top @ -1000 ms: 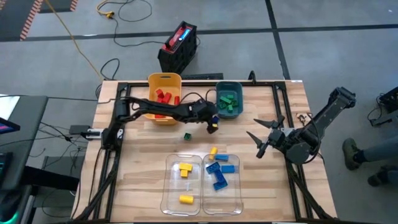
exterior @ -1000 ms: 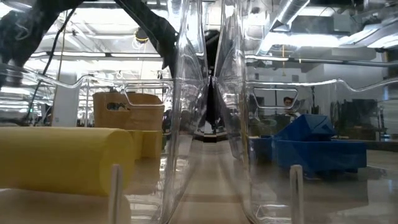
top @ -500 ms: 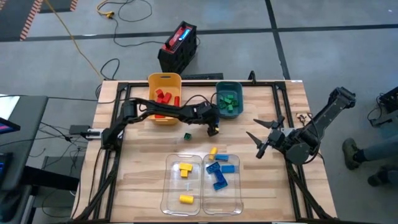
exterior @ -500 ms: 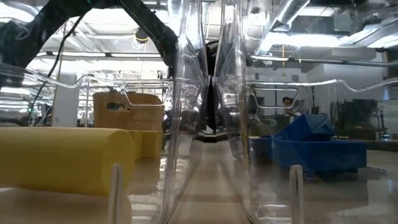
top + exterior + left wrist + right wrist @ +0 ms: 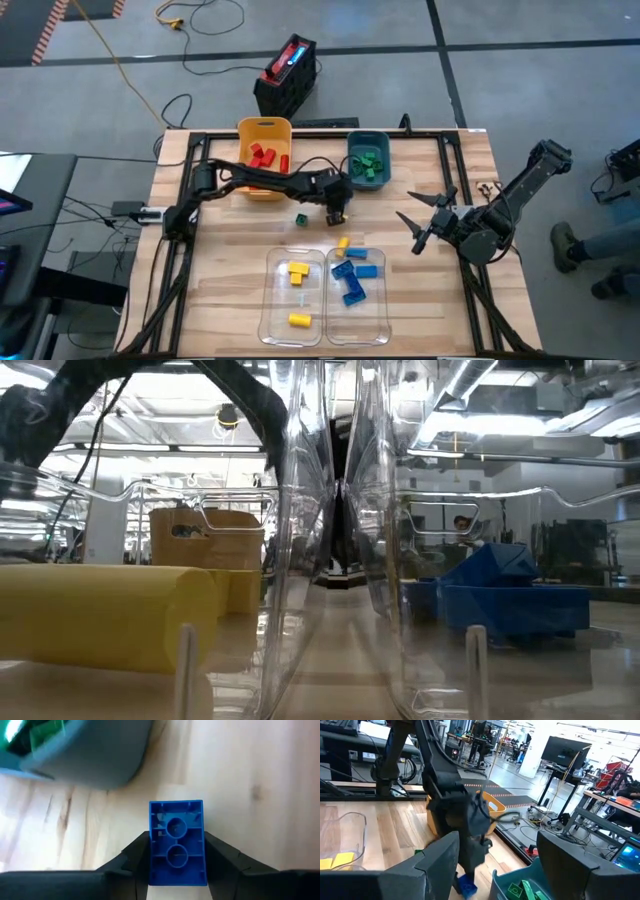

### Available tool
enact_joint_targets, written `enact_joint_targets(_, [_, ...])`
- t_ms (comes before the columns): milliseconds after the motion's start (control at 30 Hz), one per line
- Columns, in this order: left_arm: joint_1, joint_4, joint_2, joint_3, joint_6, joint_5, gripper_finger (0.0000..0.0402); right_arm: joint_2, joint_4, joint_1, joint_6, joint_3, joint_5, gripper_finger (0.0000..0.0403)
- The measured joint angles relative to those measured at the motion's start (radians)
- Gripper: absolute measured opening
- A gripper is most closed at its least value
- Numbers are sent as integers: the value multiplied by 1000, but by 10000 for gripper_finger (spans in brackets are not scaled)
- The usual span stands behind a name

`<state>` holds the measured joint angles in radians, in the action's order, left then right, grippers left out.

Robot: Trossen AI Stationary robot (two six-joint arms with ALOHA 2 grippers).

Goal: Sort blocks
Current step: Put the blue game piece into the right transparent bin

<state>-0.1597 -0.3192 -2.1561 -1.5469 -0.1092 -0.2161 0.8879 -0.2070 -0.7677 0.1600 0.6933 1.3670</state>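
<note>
Nearest, well in front of the teal bin (image 5: 350, 160): two clear bins (image 5: 326, 300) side by side, holding sorted yellow blocks (image 5: 293, 290) and blue blocks (image 5: 352, 280); one more yellow block (image 5: 343, 242) at the far edge of the blue side. Level with that edge and off to the right of the teal bin: right gripper (image 5: 410, 230) parked, jaws spread wide, nothing between them. Closer to the teal bin, a loose green block (image 5: 300, 218) flat on the table (image 5: 230, 260). Just in front of the teal bin: left gripper (image 5: 177, 845) closed on a blue block (image 5: 177, 842), one finger pressed on each long side, hollow underside facing the wrist camera. Whether lifted or resting on the wood cannot be told. Inside the teal bin: green blocks (image 5: 366, 163). Beside it to the left: yellow bin (image 5: 264, 125) with red blocks (image 5: 262, 154). Handle as light, rigid, smooth plastic; expect slipping or twisting if pinched off-centre. Grip across the two flat long walls near mid-length, as shown, never across the corners. Apply modest force only; judged ample for so small a part.
</note>
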Motion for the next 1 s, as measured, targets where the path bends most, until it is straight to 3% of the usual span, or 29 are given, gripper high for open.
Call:
enact_joint_targets(267, [57,-131,154,0,1,-44,136,0,-1,0,1,0,0,282])
enact_joint_targets(433, [188,-127,227,-2,-64,-18,136,0,-1,0,5,0,0,282])
enact_joint_targets(633, [361,-111,244,-1,-152,-13,137,0,1,2,8,0,0,282])
enact_joint_targets(733, [422,-83,239,-1,-161,63,138,0,11,10,8,0,0,282])
enact_joint_targets(1000, [468,-11,218,-1,-145,121,139,0,29,11,9,0,0,282])
